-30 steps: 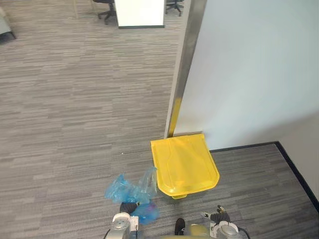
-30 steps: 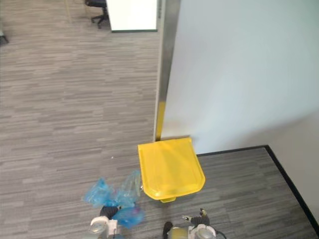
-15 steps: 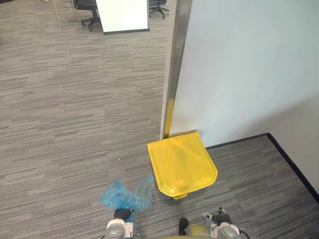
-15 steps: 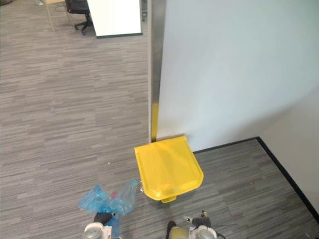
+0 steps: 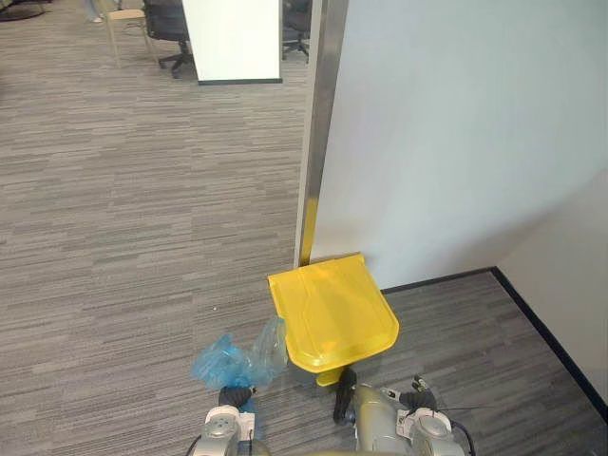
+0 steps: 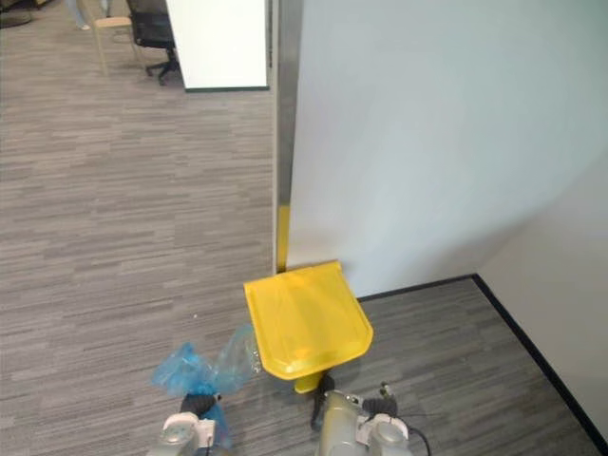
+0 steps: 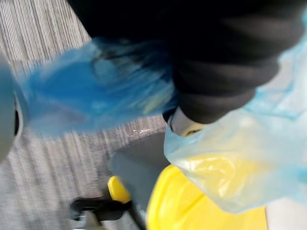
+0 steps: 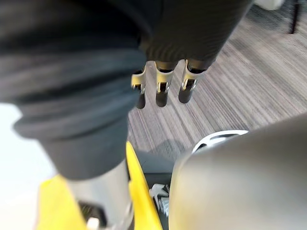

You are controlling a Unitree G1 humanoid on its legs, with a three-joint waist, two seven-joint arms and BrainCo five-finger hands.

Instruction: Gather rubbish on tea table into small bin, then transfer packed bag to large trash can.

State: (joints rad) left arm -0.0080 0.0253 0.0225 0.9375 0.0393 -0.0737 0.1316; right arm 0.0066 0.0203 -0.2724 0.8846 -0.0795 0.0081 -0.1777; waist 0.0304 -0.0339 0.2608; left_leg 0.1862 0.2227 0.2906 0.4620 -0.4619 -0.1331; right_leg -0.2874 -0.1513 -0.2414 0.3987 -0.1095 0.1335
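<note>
A crumpled blue plastic bag [image 5: 236, 359] hangs over the grey carpet just left of the large trash can's closed yellow lid [image 5: 332, 313]. My left hand [image 5: 235, 395] grips the bag's gathered top, low in the eye views. Seen from the left wrist, the blue bag [image 7: 91, 96] bunches against the hand's dark cover [image 7: 230, 72], with the yellow lid [image 7: 192, 206] close beyond it. My right hand [image 5: 419, 393] is low on the can's near right side, holding nothing. Its fingers [image 8: 162, 91] hang relaxed and straight above the carpet.
The can stands against a pale partition wall [image 5: 456, 133] with a metal post [image 5: 318, 142] at its edge. A black skirting [image 5: 532, 313] runs along the corner on the right. Office chairs [image 5: 166, 19] and a white panel [image 5: 233, 38] stand far off across open carpet.
The whole picture has shifted as the camera moved, so the can now lies further left. The bag stays in my left hand. My right forearm shows more at the bottom.
</note>
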